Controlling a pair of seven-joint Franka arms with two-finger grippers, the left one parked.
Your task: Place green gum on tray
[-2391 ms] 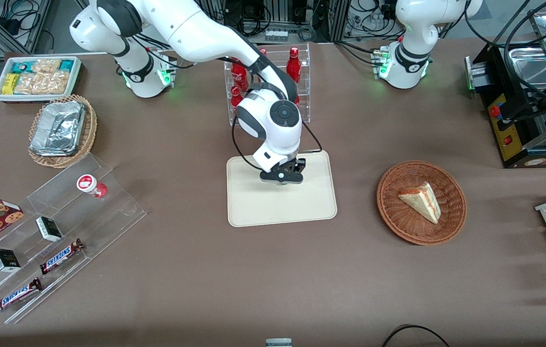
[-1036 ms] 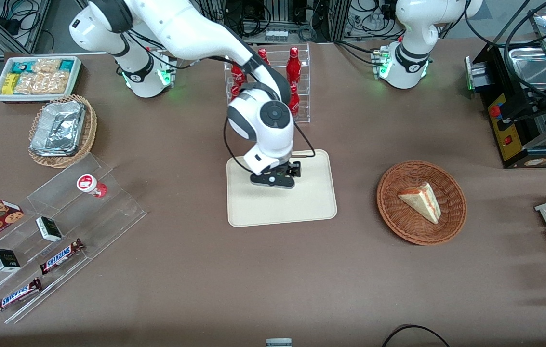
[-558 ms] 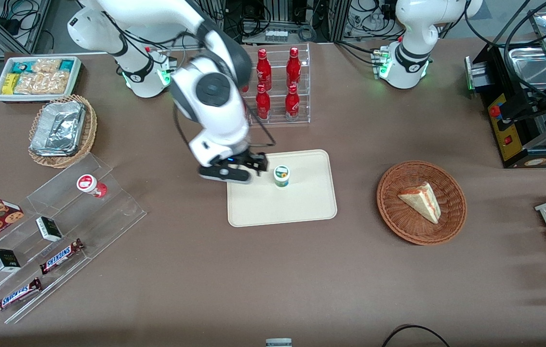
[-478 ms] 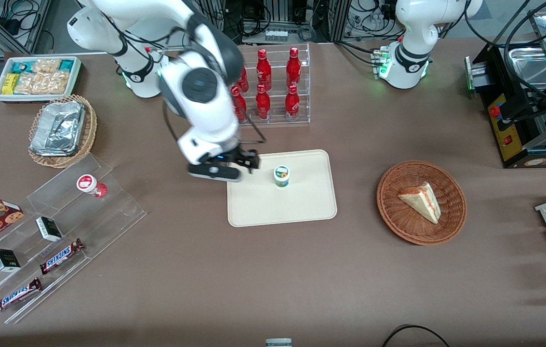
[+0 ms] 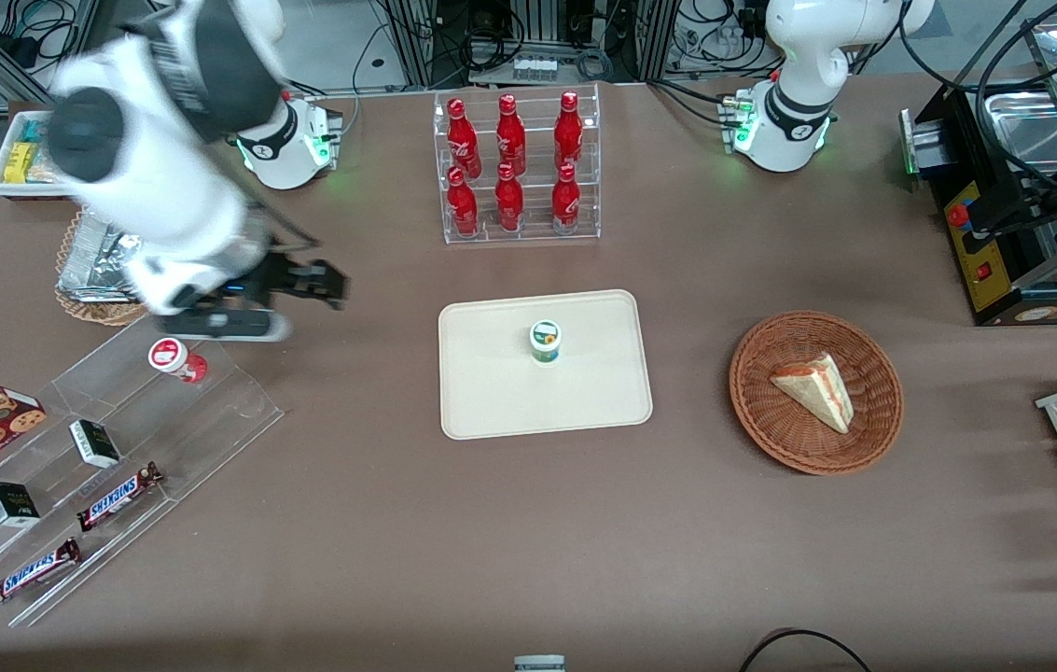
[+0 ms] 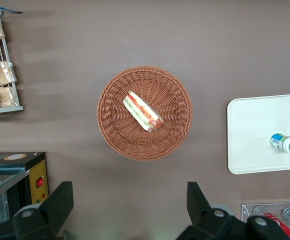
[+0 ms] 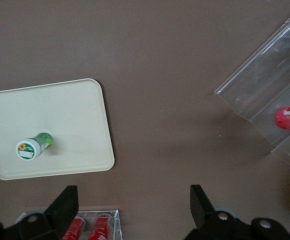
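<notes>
The green gum (image 5: 545,341) stands upright on the tray (image 5: 584,401), white lid up, roughly in the tray's middle and a little toward the bottle rack. Nothing touches it. It also shows in the right wrist view (image 7: 33,147), clear of the tray's rim (image 7: 74,100), and in the left wrist view (image 6: 287,143) on the same tray (image 6: 255,130).

The tray lies flat on the brown tabletop (image 5: 491,523). Farther from the front camera than the tray stands a clear rack of red bottles (image 5: 514,173). Toward the parked arm's end of the tabletop, beside the tray, sits a round wicker basket (image 5: 757,420) holding a wedge of sandwich (image 5: 815,387).

The end effector (image 5: 299,285) hangs above the tabletop well apart from the tray, toward the working arm's end, with its fingers (image 7: 64,207) spread apart and nothing between them. It is near a stepped clear display stand (image 5: 211,411), on whose middle step a red gum canister (image 5: 175,358) stands. The middle and lower steps of that stand carry two small dark boxes (image 5: 94,442) and two Snickers bars (image 5: 120,495). A second wicker basket with foil trays (image 5: 108,257) lies partly under the arm, farther from the front camera than the stand.
</notes>
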